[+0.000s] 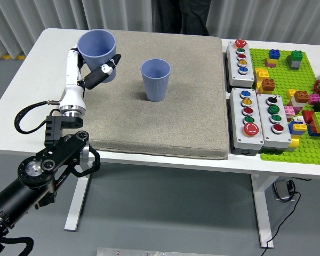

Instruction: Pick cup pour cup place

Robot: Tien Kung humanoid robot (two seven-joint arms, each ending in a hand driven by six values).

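My left hand point(94, 72) is shut on a blue ribbed cup point(96, 49) and holds it upright near the far left corner of the grey mat point(149, 122). Whether the cup touches the mat I cannot tell. A second blue cup point(156, 79) stands upright near the mat's middle, to the right of the held one and apart from it. My right arm is out of view.
Three grey button boxes point(240, 55) point(247, 120) point(274, 120) stand right of the mat. A green baseplate point(304, 80) with several coloured bricks lies at the far right. A person in dark clothes point(181, 16) stands at the far side.
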